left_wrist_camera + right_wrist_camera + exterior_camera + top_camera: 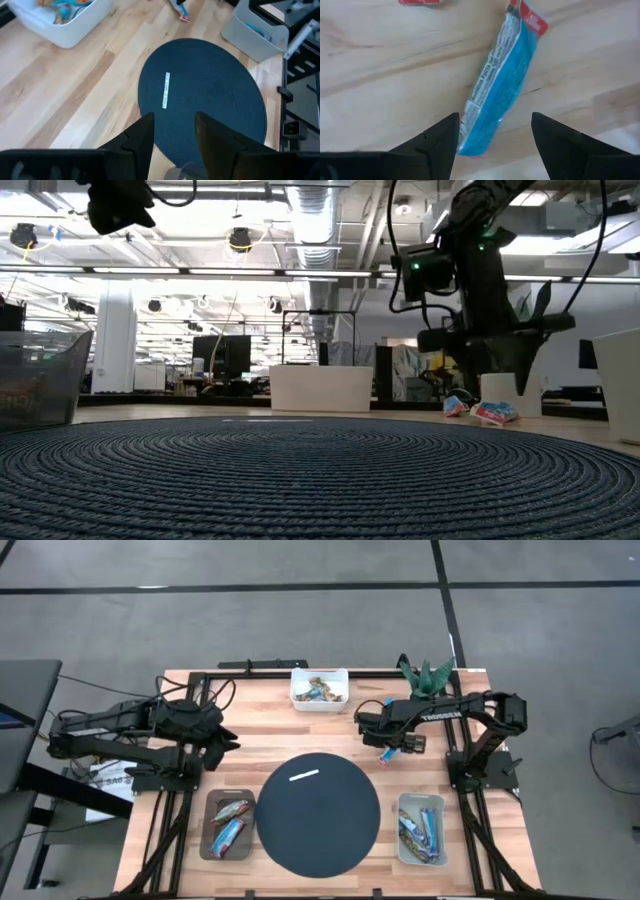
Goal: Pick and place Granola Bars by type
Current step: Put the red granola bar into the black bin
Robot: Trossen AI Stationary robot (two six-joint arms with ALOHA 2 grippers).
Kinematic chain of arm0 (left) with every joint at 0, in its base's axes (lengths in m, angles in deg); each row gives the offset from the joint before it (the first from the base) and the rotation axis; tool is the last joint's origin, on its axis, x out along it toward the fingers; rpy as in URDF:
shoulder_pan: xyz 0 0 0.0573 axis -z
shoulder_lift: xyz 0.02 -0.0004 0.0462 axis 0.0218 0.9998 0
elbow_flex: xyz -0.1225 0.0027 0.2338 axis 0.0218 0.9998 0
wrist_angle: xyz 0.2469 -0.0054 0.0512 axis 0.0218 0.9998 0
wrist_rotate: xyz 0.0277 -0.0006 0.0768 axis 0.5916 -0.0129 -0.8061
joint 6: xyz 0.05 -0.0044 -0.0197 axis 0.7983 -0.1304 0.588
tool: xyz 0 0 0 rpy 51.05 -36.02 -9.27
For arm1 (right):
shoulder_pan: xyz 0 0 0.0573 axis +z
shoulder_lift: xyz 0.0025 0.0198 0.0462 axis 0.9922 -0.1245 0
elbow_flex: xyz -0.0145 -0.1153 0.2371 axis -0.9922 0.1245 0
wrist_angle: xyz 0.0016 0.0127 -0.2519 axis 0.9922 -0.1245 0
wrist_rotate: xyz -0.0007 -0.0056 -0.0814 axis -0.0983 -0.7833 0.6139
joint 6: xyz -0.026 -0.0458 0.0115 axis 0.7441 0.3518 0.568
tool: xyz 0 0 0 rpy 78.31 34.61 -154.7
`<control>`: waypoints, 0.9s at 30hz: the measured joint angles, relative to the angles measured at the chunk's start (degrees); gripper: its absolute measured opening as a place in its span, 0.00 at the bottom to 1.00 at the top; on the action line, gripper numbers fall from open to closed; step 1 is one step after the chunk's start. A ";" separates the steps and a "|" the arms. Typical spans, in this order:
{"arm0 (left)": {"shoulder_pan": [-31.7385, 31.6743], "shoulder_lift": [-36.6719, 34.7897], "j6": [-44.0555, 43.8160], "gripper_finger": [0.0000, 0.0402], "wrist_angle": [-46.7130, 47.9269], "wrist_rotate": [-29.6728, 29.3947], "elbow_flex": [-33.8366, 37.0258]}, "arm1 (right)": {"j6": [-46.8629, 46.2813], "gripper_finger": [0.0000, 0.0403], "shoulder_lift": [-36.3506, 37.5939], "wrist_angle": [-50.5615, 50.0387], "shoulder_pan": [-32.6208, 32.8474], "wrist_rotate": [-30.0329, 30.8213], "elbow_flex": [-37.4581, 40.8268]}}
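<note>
Sorting looks partly done: bars lie in the left bin and right bin, more wait in the white tray, and the right gripper, fingers apart, hovers over a blue bar on the table, while the left gripper, open and empty, waits near the table's left side.

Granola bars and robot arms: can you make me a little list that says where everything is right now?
right gripper: open, hanging over a blue granola bar on the wooden table
left gripper: open, empty, waiting near the table's left edge
white bin: far edge, holds mixed bars
grey bin: left of the mat, some bars inside
pale bin: right of the mat, blue bars inside
dark round mat: no bars on it
</note>
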 joint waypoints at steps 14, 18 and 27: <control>0.00 -0.02 2.97 0.33 -1.02 2.52 -0.01 | -11.45 0.59 -2.28 5.68 0.11 -0.86 2.46; 0.00 -0.02 2.97 0.33 -1.02 3.61 -0.01 | -12.04 0.59 -2.02 5.66 0.38 -0.71 2.46; 0.02 -0.11 3.59 0.33 -0.93 3.96 -0.01 | -12.07 0.54 -1.84 0.26 1.48 -0.87 0.53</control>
